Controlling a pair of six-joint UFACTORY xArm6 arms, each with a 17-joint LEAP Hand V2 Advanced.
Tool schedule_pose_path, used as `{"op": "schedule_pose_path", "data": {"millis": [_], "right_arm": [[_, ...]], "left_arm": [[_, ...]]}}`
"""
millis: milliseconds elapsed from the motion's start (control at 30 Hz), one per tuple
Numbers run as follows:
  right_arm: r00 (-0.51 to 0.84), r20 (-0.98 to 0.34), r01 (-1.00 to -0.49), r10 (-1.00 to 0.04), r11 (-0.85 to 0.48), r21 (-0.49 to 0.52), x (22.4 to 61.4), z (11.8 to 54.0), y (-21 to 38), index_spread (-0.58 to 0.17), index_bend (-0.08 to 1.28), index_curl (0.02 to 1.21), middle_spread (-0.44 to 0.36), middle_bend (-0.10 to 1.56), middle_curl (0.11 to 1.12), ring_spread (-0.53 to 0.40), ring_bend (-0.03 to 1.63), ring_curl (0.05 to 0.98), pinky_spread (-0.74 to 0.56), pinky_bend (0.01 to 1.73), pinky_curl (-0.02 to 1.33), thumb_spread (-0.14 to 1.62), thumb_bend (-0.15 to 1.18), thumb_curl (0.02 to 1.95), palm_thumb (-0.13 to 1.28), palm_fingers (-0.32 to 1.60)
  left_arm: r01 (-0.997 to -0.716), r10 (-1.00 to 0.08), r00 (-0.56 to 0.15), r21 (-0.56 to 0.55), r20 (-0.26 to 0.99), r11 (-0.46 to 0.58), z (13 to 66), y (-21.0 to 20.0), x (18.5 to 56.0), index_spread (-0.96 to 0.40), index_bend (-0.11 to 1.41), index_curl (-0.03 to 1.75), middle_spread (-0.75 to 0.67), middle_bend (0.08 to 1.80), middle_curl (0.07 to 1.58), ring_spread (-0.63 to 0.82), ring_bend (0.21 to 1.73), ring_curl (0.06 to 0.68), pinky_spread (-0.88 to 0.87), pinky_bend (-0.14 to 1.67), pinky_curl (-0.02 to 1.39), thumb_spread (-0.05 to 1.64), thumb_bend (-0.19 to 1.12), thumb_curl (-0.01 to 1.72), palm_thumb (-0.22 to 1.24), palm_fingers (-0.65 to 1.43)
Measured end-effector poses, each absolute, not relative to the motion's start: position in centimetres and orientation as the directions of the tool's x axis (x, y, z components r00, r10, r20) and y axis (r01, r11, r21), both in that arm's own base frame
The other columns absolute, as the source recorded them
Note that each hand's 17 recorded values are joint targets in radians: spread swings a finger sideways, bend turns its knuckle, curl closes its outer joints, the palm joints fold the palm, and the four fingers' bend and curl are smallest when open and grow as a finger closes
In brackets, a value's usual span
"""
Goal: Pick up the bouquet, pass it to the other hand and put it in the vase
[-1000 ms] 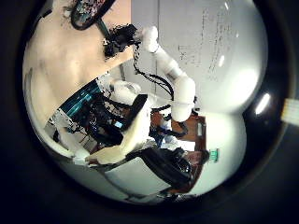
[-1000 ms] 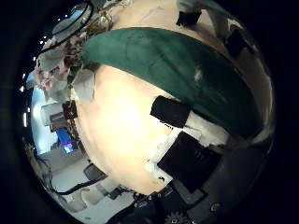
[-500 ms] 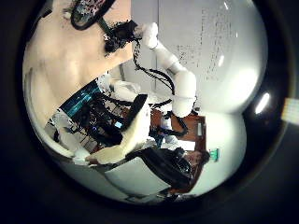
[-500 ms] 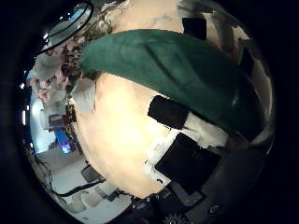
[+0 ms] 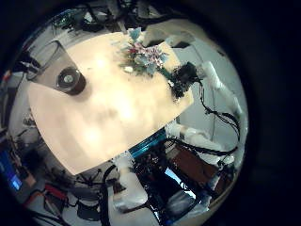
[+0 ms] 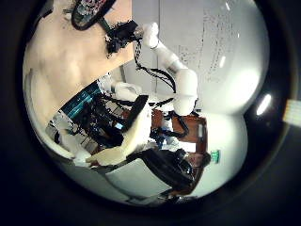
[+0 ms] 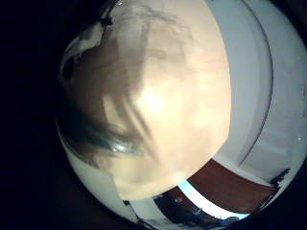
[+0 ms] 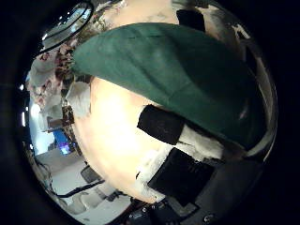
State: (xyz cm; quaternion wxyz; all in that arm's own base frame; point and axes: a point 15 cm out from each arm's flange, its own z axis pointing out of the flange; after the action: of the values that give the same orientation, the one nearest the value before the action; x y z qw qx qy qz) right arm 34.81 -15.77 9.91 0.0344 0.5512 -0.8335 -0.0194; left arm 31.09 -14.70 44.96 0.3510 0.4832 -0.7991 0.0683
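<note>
The bouquet (image 5: 146, 58) lies on its side on the counter (image 5: 103, 113), near one edge, with its blooms bunched at one end and its wrapped stem end pointing toward the right robot hand (image 5: 183, 80). In the left little finger side palm view that robot hand sits just beside the stem end of the bouquet, low over the counter, with its arm (image 5: 218, 89) leading away past the counter's edge. The vase (image 5: 71, 78) stands upright on the same counter, well apart from the bouquet and near the opposite edge, its round mouth open to the camera. From the right thumb side palm view the bouquet's wrap (image 8: 178, 70) fills much of the picture, so it is close to that palm, and the flowers (image 8: 52, 70) show at its far end; whether the right robot hand has closed on the wrap or only reaches toward it cannot be told. The left robot hand is high above the counter, looking down on the whole of it, and holds nothing that can be seen; whether it is wide or narrow cannot be told either.
</note>
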Motion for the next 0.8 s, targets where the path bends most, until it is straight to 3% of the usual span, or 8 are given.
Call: {"op": "schedule_pose_path", "data": {"millis": [333,800], "right_arm": [[-0.392,0.036,-0.92,-0.919,0.393,0.02,35.6,11.8,-16.1,-0.503,0.83,1.1,-0.267,1.08,0.99,-0.249,1.3,0.68,-0.28,1.34,0.6,0.9,0.0,0.61,1.1,1.23],[-0.392,0.036,-0.92,-0.919,0.393,0.02,35.6,11.8,-16.1,-0.353,1.02,1.04,-0.183,1.24,0.93,-0.211,1.39,0.723,-0.21,1.34,0.69,0.9,-0.01,0.76,1.15,1.19]], "left_arm": [[-0.822,-0.726,-0.281,0.232,0.628,0.519,44.9,-14.5,31.1,-0.02,0.18,0.39,0.2,0.2,0.39,0.4,0.58,0.165,0.49,0.53,0.05,1.23,-0.02,0.29,0.26,0.3],[-0.821,-0.724,-0.282,0.232,0.629,0.522,44.9,-14.6,31.1,-0.02,0.18,0.39,0.2,0.2,0.4,0.4,0.58,0.166,0.49,0.53,0.04,1.23,-0.02,0.29,0.26,0.3]]}}
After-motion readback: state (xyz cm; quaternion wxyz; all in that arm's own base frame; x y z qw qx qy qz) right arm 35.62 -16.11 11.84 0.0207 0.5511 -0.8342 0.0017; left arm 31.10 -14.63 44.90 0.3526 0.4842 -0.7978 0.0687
